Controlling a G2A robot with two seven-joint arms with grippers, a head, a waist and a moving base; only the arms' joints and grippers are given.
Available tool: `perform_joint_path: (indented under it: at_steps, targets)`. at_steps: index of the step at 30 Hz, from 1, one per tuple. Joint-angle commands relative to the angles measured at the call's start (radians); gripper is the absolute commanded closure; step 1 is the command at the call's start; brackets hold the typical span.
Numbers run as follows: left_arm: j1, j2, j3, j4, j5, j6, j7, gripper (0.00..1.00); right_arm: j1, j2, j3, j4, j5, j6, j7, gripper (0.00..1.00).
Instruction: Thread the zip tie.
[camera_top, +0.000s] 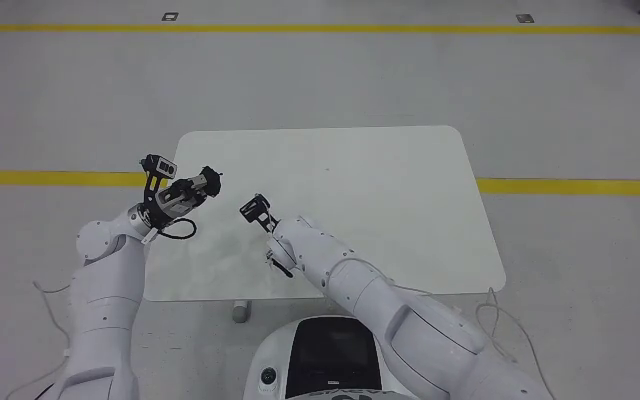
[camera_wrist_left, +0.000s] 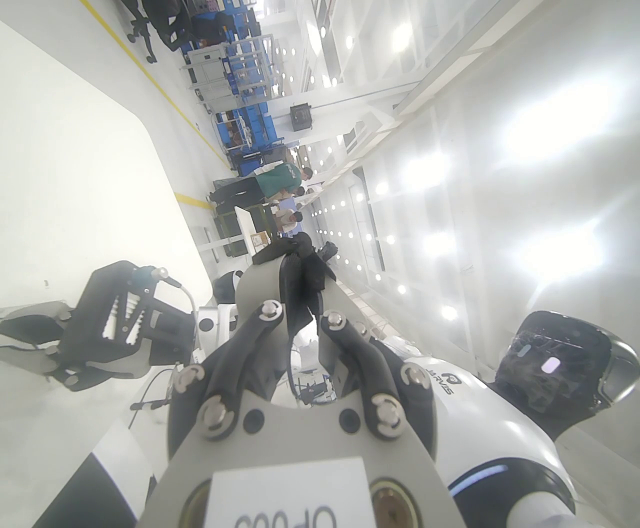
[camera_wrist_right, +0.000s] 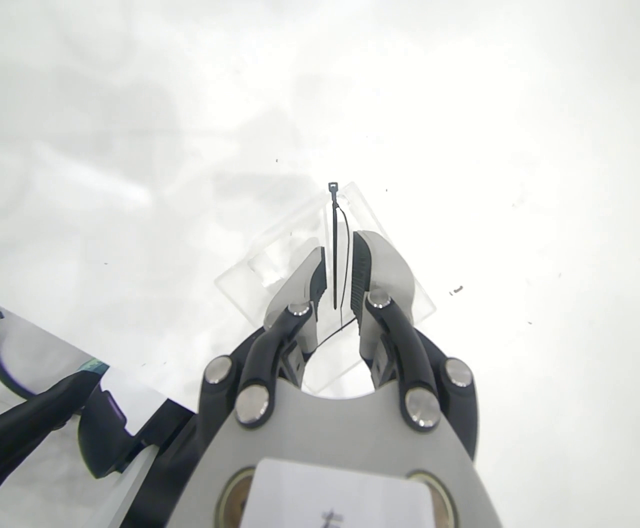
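A thin black zip tie (camera_wrist_right: 333, 240) lies on a clear square plastic plate (camera_wrist_right: 400, 280) on the white table (camera_top: 380, 200). Its small head points away from the wrist, and a fine tail curves back beside the strap. My right gripper (camera_wrist_right: 339, 250) is low over the plate and open, with one finger on each side of the strap and neither pad touching it. In the top view the right gripper (camera_top: 257, 211) is over the table's left part. My left gripper (camera_top: 207, 182) is raised near the table's left edge, to the left of the right one. Its fingers (camera_wrist_left: 300, 270) are shut with something black showing at their tips.
The table's front edge (camera_wrist_right: 150, 390) runs close behind the right gripper. A yellow line (camera_top: 560, 186) crosses the grey floor past the table on both sides. Bare tabletop stretches to the right of both grippers.
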Motion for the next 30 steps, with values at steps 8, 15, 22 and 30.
perform_joint_path:
  at_steps: [8,15,22,30]
  targets:
    - [0.0,0.0,0.0,0.0,0.0,0.0,0.0,1.0,-0.002,0.001,-0.001,0.004,0.006,0.0,-0.001,0.87]
    - [0.0,0.0,0.0,0.0,0.0,0.0,0.0,1.0,-0.001,-0.002,-0.009,0.015,0.024,-0.015,-0.01,0.88]
    - [0.0,0.0,0.0,0.0,0.0,0.0,0.0,1.0,0.001,-0.009,-0.037,0.032,0.035,0.017,-0.029,0.87]
    - [0.0,0.0,0.0,0.0,0.0,0.0,0.0,1.0,0.01,-0.014,-0.074,0.048,0.075,0.047,-0.045,1.0]
